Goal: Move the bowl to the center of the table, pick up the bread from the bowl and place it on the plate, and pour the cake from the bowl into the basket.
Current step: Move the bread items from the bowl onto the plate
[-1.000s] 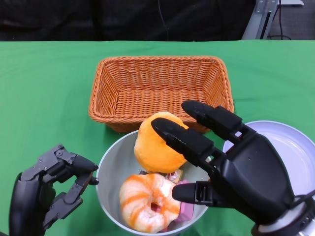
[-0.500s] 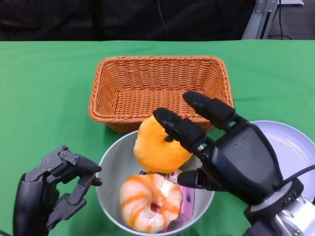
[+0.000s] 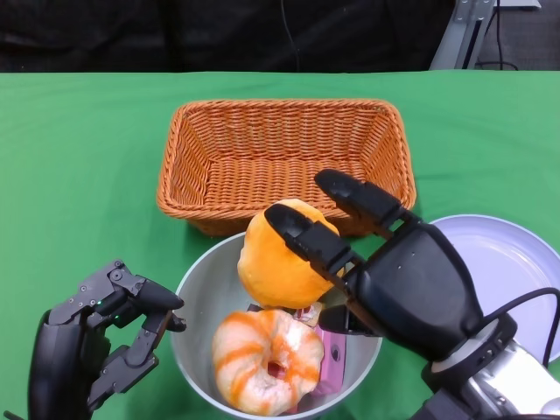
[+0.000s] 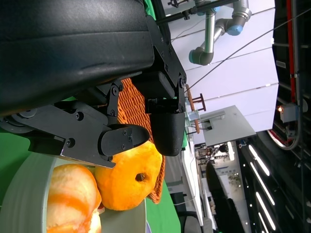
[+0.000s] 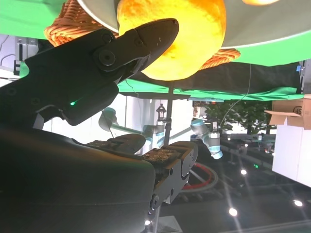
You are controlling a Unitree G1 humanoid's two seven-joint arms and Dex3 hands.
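Note:
A grey bowl [image 3: 187,289] stands near the table's front edge, just before the wicker basket [image 3: 284,153]. In it a round orange bread [image 3: 273,262] leans on the far rim above a striped orange-and-white ring cake [image 3: 262,359] and a pink wrapper. My right hand [image 3: 402,284] reaches in from the right; its long fingers lie over the top of the bread and the thumb sits below, apart from it. In the right wrist view one finger [image 5: 121,48] is in front of the bread [image 5: 194,39]. My left hand [image 3: 96,346] hovers at the bowl's left rim, fingers half curled, holding nothing.
A white plate [image 3: 512,258] lies at the right, partly behind my right forearm. The basket holds nothing and is close behind the bowl. Green cloth covers the table, with bare cloth on the left and far side.
My right hand has shifted a little left and down toward the bread, fingers reaching over its top. The bread, bowl and left hand have barely moved.

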